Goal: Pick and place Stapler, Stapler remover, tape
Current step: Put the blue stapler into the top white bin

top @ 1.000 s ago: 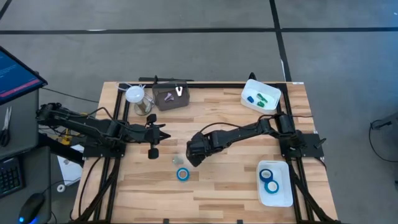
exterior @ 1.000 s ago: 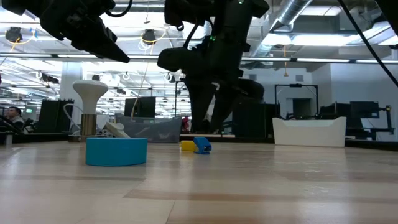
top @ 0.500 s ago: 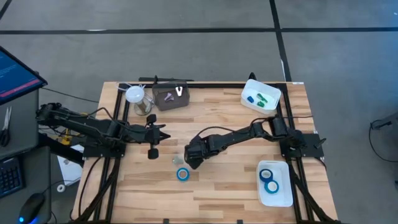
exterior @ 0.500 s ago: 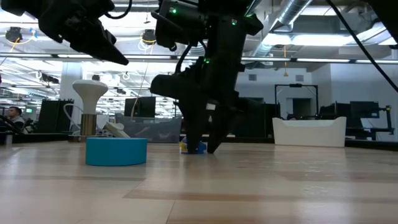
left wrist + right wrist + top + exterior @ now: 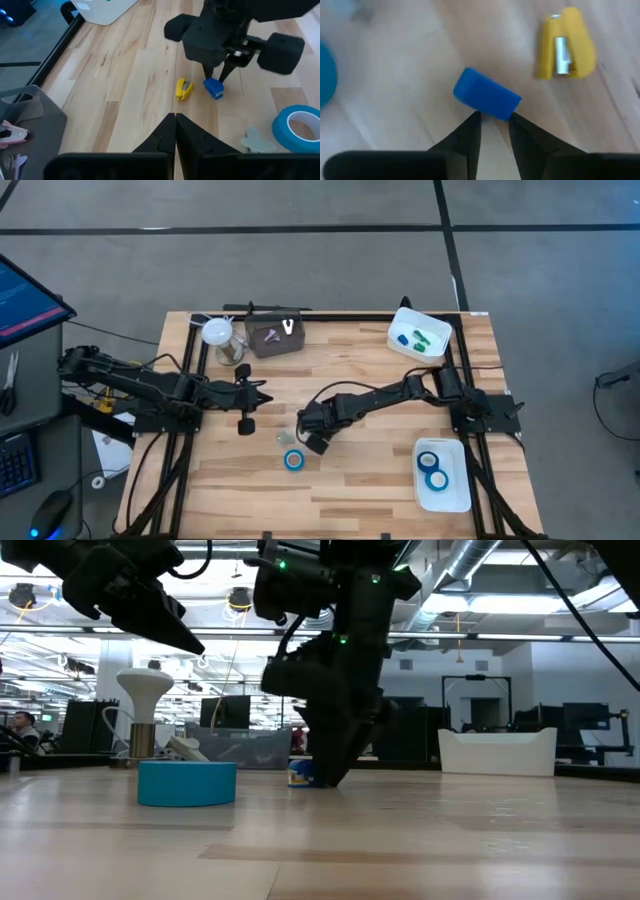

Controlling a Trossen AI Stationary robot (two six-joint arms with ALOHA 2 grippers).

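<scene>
A small blue stapler (image 5: pixel 487 97) lies on the table beside a small yellow one (image 5: pixel 565 45). My right gripper (image 5: pixel 494 117) stands over the blue stapler (image 5: pixel 214 89) near the table's middle and is shut on it. One blue tape roll (image 5: pixel 293 460) lies flat on the wood just nearer than the gripper (image 5: pixel 312 432). Two more tape rolls (image 5: pixel 432 470) rest in a white tray. My left gripper (image 5: pixel 175 117) hovers shut above the table's left part (image 5: pixel 250 395), touching nothing. My right gripper pinches the blue stapler by its nearer long edge (image 5: pixel 492 111), only at the free ends of the two fingers (image 5: pixel 472 125). The fingers come from above, pointing down, in the low view (image 5: pixel 325 778). The stapler sits on the table.
A white tray (image 5: pixel 455 490) stands at the near right corner. A white bin (image 5: pixel 420 335) with blue and green items is at the far right. A grey box (image 5: pixel 273 340) and a white knob-shaped stand (image 5: pixel 216 333) sit at the far left. A pale clear piece (image 5: pixel 255 142) lies by the tape.
My right gripper has come down to the table beside the blue stapler, first with its fingers spread on either side of it. In the low view the fingers have then drawn together on it. The stapler stays on the table.
</scene>
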